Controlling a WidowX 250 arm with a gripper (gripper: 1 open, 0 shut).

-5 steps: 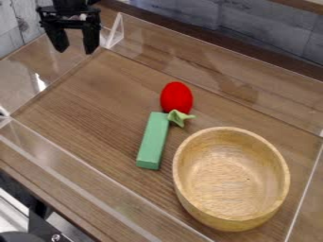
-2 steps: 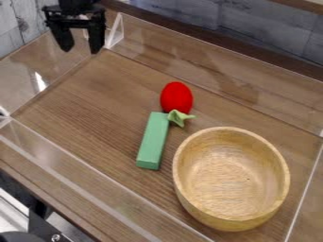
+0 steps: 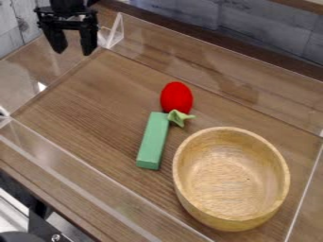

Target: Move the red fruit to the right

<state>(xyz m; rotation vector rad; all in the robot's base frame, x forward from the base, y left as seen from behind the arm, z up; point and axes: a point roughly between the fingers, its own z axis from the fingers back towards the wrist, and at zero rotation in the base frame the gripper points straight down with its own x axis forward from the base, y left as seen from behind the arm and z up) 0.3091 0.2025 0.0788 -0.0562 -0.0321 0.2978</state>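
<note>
Wooden bowl [image 3: 232, 178] sits front right on the wood tabletop [image 3: 101, 104]; green block [image 3: 154, 140] lies just left of it. Red fruit [image 3: 176, 95] at the block's far end, stem touching it. Gripper [image 3: 68, 43] far back left, fingers spread, empty.

One red fruit [image 3: 176, 95] lies near the middle of the table [image 3: 89, 99]. One green block [image 3: 154, 140] lies just at its 7 o'clock. One wooden bowl [image 3: 232, 178] sits at 5 o'clock from the fruit, the only bowl here. One gripper [image 3: 70, 41] hangs at 10 o'clock, with two fingers [image 3: 55, 40]. One clear wall [image 3: 190, 40] runs round the table. That makes three loose things in all: one fruit, one block, one bowl.
</note>
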